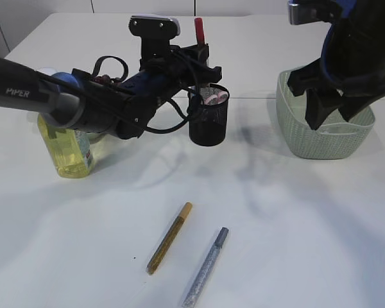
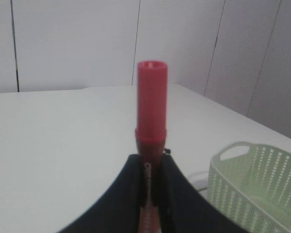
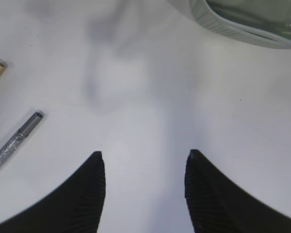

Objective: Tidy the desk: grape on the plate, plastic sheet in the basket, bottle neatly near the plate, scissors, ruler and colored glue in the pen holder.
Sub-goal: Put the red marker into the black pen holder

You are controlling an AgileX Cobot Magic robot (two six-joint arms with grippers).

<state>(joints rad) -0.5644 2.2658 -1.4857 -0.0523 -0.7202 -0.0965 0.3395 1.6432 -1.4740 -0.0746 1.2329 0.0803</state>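
My left gripper (image 1: 200, 54) reaches across to just above the black mesh pen holder (image 1: 208, 120). It is shut on a red colored glue pen (image 2: 152, 102) that stands upright between its jaws. Pink and white handles (image 1: 213, 97) stick out of the holder. A gold glue pen (image 1: 170, 237) and a silver one (image 1: 205, 266) lie on the front of the table. The bottle (image 1: 64, 146) of yellow liquid stands at the left, behind the arm. My right gripper (image 1: 333, 114) hangs open and empty over the green basket (image 1: 289, 122). Grape and plate show only partly, behind the left arm; the ruler does not show.
In the right wrist view the basket rim (image 3: 242, 34) is at the top right and the silver pen's tip (image 3: 19, 136) is at the left, with bare white table between the fingers (image 3: 94, 189). The left arm (image 1: 83, 106) spans the table's left half.
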